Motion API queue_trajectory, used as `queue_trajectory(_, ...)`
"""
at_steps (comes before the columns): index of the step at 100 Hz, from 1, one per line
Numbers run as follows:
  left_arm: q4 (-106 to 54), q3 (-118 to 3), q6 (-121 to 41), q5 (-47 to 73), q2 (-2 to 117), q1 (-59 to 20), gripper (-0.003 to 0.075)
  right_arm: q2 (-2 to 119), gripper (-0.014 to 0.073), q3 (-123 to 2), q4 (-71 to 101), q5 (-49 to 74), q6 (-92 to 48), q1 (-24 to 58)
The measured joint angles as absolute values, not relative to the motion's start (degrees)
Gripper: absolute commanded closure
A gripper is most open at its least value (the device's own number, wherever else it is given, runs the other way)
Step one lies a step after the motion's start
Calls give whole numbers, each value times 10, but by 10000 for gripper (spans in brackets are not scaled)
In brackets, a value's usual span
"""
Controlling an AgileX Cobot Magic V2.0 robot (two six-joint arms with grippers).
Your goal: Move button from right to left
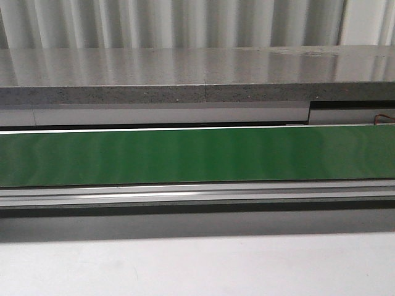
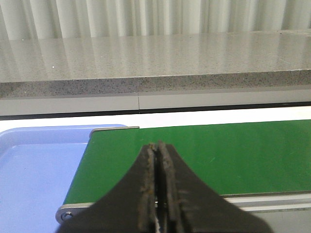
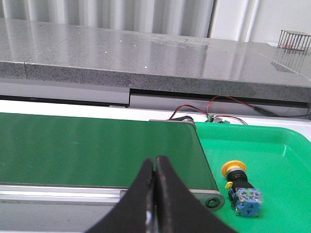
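Right wrist view shows you the button [image 3: 240,187] lying on its side in the green tray [image 3: 282,145] just right of the belt [image 3: 97,145]; right gripper [image 3: 155,167] closed, empty; left gripper [image 2: 159,150] likewise, near the blue tray [image 2: 34,170], your likely drop spot.

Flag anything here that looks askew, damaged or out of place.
Only small things. The button lies tipped on its side in the green tray rather than standing on its base. Loose red and black wires trail behind the belt. Nothing looks spilled or broken, and both grippers are shut and empty.
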State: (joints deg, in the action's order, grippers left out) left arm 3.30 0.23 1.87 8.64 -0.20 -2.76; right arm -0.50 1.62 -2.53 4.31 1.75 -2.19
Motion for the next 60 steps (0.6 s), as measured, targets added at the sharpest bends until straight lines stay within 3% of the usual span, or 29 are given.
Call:
queue_trajectory(32,33,2,19,86,-2,-28,741,5,660,-70,-30,172,17,-22)
queue_trajectory(60,33,2,19,86,-2,-28,741,135,660,-206,-36,335,17,-22)
